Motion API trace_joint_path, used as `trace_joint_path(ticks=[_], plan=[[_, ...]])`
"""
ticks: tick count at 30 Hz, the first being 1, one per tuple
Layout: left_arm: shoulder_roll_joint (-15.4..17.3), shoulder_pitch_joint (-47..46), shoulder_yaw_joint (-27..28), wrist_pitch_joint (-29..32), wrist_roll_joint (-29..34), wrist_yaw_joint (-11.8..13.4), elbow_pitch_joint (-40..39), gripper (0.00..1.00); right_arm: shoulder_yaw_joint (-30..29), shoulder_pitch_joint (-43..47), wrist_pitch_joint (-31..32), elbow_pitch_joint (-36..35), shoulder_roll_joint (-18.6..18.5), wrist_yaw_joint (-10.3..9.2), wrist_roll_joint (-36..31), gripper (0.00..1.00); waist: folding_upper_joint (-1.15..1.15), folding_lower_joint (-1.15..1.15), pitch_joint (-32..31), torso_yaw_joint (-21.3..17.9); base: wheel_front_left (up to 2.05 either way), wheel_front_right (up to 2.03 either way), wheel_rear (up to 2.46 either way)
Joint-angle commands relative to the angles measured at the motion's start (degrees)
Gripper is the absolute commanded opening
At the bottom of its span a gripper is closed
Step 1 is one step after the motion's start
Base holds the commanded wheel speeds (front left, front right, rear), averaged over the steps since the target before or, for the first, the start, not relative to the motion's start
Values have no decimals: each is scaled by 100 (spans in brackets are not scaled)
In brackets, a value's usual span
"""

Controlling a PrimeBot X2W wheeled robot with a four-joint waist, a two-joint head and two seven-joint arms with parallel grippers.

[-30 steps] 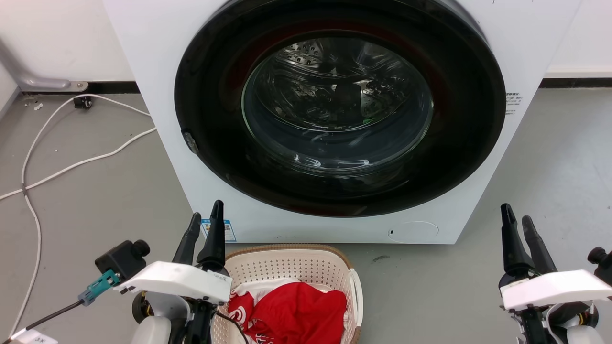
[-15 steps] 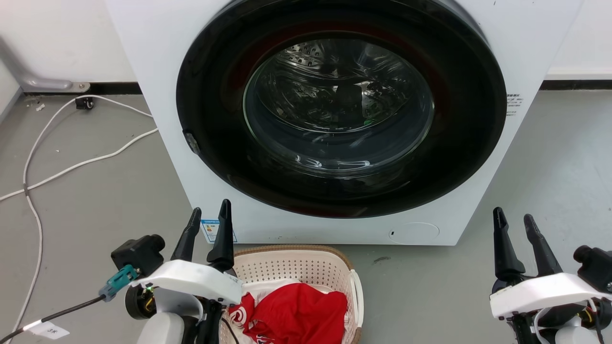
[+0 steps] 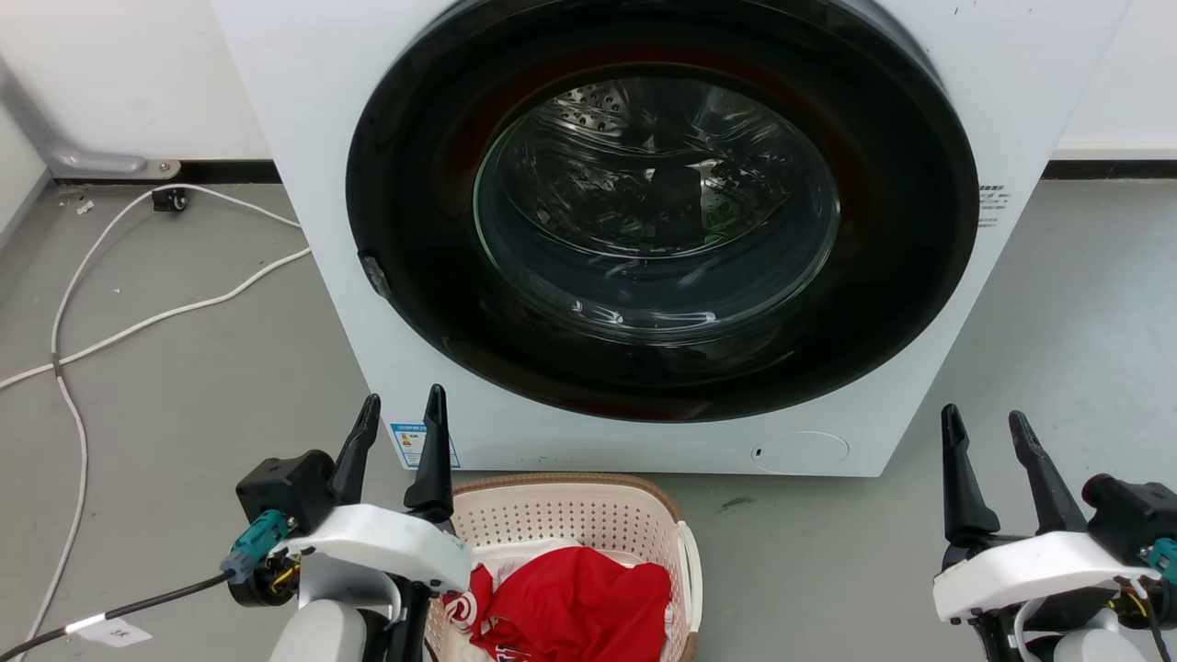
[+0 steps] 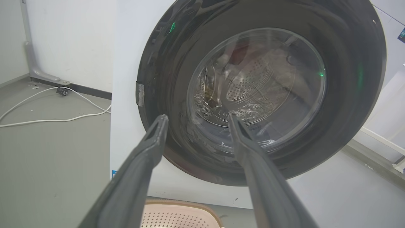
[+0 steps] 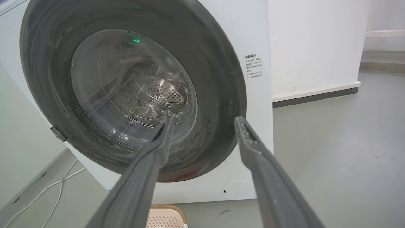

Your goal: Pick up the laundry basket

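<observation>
Washing machine [image 3: 294,138]: white, flat-fronted box with smooth panels, standing on the floor against a white wall.
Floor [image 3: 184,395]: smooth grey, with bare stretches on both sides of the machine.
Door [image 3: 657,211]: wide glossy black ring around a domed glass porthole, with the perforated steel drum behind it.
Laundry basket [image 3: 570,515]: cream plastic with rounded corners, rows of small holes, a brown woven-look rim and a white handle on its right side. It sits on the floor just in front of the machine's base, low in the head view.
Red garment [image 3: 575,602]: soft, crumpled cloth with white markings, lying inside the basket.
Left gripper [image 3: 403,393]: long dark tapered fingers spread apart, holding nothing, above the basket's left rim.
Right gripper [image 3: 983,411]: fingers likewise parted and empty, over bare floor well to the basket's right.
White cables [image 3: 138,322]: thin, curving loosely across the floor left of the machine.
</observation>
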Motion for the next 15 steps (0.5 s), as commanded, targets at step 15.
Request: trace_joint_path(ticks=[15], plan=[[14, -208, -136, -261, 1066, 131, 246, 100, 31, -116, -266, 270, 15, -1, -1062, 100, 0, 0, -28, 28, 0, 0, 0]])
